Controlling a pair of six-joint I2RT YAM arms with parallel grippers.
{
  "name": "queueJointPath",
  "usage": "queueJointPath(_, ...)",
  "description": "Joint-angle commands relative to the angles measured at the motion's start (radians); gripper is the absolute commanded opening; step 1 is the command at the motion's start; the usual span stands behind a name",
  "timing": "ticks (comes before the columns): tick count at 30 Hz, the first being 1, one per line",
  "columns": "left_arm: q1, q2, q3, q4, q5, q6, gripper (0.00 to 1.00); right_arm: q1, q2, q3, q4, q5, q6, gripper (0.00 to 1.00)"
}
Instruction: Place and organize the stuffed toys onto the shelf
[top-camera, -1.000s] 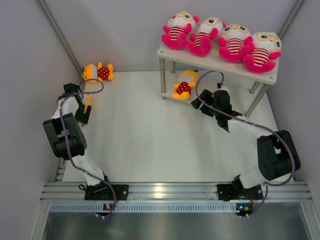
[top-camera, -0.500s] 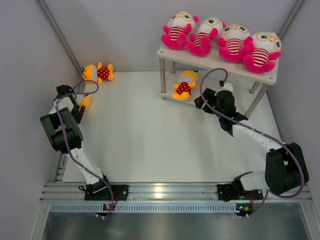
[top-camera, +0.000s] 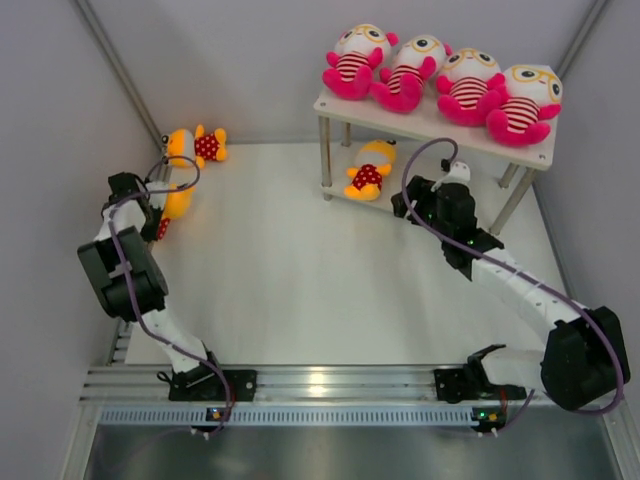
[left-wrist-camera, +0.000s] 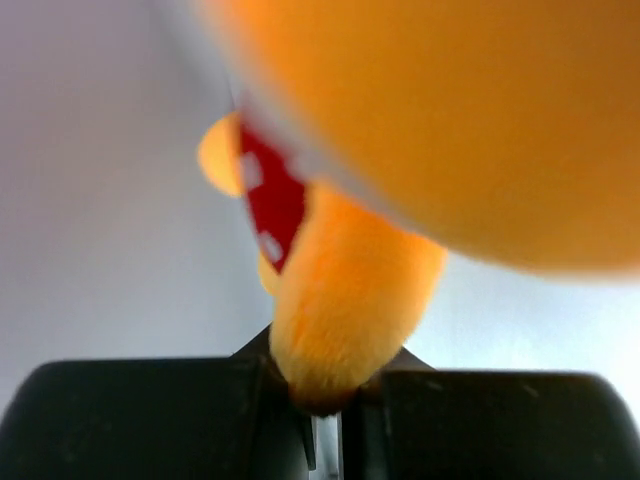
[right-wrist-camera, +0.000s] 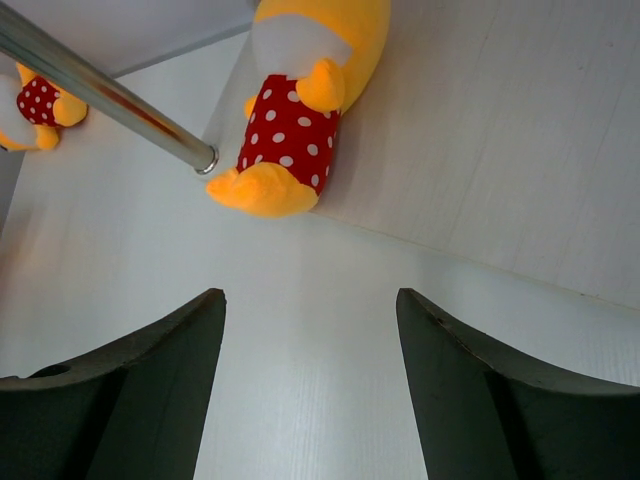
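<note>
Left hand (left-wrist-camera: 325, 405): grips soft orange-yellow doll with red dotted tummy (left-wrist-camera: 400, 150), at left edge of bench (top-camera: 300, 280).
Right hand (right-wrist-camera: 310, 300): spread wide.

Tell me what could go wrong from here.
1. The left gripper pinches the held orange toy by one limb only, so it may slip out in transit.
2. The open right gripper sits near the shelf leg and the shelved orange toy and could knock either.

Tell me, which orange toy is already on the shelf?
The orange toy on the lower board of the shelf. A second toy lies loose on the table; the third toy is pinched in the left arm's fingers.
</note>
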Motion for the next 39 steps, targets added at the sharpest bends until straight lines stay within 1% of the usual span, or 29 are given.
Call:
queueJointPath(1,-0.021,-0.241,-0.050,-0.064,0.191,-0.085,0.00,0.061,-0.059,0.033,-0.011,0.048,-0.062,0.70)
queueJointPath(2,-0.052,-0.299,-0.062,-0.099,0.212,-0.093,0.00,0.072,-0.065,0.042,-0.015,0.042,-0.067,0.70)
queueJointPath(3,-0.072,-0.328,-0.100,-0.169,0.249,-0.097,0.00,0.083,-0.065,0.050,-0.035,0.038,-0.073,0.70)
queueJointPath(4,-0.099,-0.356,-0.126,-0.191,0.254,-0.102,0.00,0.104,-0.065,0.056,-0.043,0.032,-0.075,0.70)
queueJointPath(5,-0.162,-0.411,-0.155,-0.208,0.257,-0.104,0.00,0.114,-0.062,0.067,-0.052,0.015,-0.075,0.70)
queueJointPath(6,-0.199,-0.439,-0.219,-0.233,0.266,-0.108,0.00,0.141,-0.061,0.071,-0.057,0.006,-0.075,0.70)
queueJointPath(7,-0.239,-0.465,-0.252,-0.242,0.269,-0.108,0.00,0.160,-0.053,0.074,-0.055,-0.007,-0.078,0.70)
queueJointPath(8,-0.330,-0.510,-0.278,-0.251,0.266,-0.111,0.00,0.174,-0.049,0.079,-0.054,-0.033,-0.081,0.70)
queueJointPath(9,-0.378,-0.529,-0.322,-0.257,0.267,-0.134,0.00,0.215,-0.042,0.079,-0.037,-0.051,-0.101,0.70)
queueJointPath(10,-0.432,-0.546,-0.338,-0.260,0.284,-0.148,0.00,0.233,-0.026,0.077,-0.025,-0.071,-0.115,0.70)
queueJointPath(11,-0.531,-0.560,-0.350,-0.262,0.298,-0.160,0.00,0.250,-0.016,0.068,-0.008,-0.118,-0.122,0.70)
queueJointPath(13,-0.616,-0.555,-0.375,-0.262,0.298,-0.180,0.00,0.275,0.014,0.048,0.075,-0.236,-0.124,0.71)
queueJointPath(14,-0.694,-0.543,-0.378,-0.262,0.278,-0.185,0.00,0.275,0.025,0.035,0.093,-0.302,-0.115,0.71)
queueJointPath(16,-0.768,-0.531,-0.375,-0.262,0.243,-0.206,0.00,0.278,0.060,0.037,0.094,-0.362,-0.112,0.72)
queueJointPath(17,-0.823,-0.528,-0.370,-0.262,0.235,-0.214,0.00,0.276,0.070,0.044,0.092,-0.408,-0.113,0.72)
queueJointPath(20,-0.882,-0.537,-0.351,-0.264,0.252,-0.245,0.00,0.276,0.082,0.013,0.135,-0.474,-0.096,0.75)
queueJointPath(22,-0.900,-0.542,-0.332,-0.276,0.254,-0.249,0.00,0.280,0.088,-0.022,0.181,-0.502,-0.081,0.84)
queueJointPath(23,-0.905,-0.542,-0.324,-0.285,0.249,-0.245,0.00,0.283,0.093,-0.027,0.222,-0.514,-0.082,0.91)
queueJointPath(24,-0.908,-0.540,-0.318,-0.290,0.248,-0.242,0.00,0.289,0.097,-0.025,0.228,-0.522,-0.089,0.99)
queueJointPath(26,-0.912,-0.542,-0.317,-0.293,0.243,-0.240,0.00,0.307,0.114,-0.003,0.241,-0.544,-0.110,0.99)
queueJointPath(30,-0.914,-0.545,-0.324,-0.293,0.241,-0.231,0.00,0.315,0.093,-0.027,0.363,-0.616,-0.139,0.99)
queueJointPath(32,-0.914,-0.548,-0.326,-0.294,0.240,-0.225,0.00,0.315,0.073,-0.041,0.360,-0.614,-0.177,0.99)
queueJointPath(33,-0.914,-0.548,-0.323,-0.294,0.237,-0.226,0.00,0.325,0.071,-0.038,0.319,-0.605,-0.196,0.99)
queueJointPath(35,-0.914,-0.548,-0.320,-0.294,0.235,-0.225,0.00,0.344,0.079,-0.032,0.302,-0.591,-0.225,0.98)
queueJointPath(37,-0.914,-0.546,-0.314,-0.294,0.232,-0.223,0.00,0.367,0.096,-0.041,0.334,-0.587,-0.213,0.96)
queueJointPath(39,-0.912,-0.546,-0.311,-0.294,0.229,-0.226,0.00,0.381,0.116,-0.036,0.325,-0.567,-0.199,0.94)
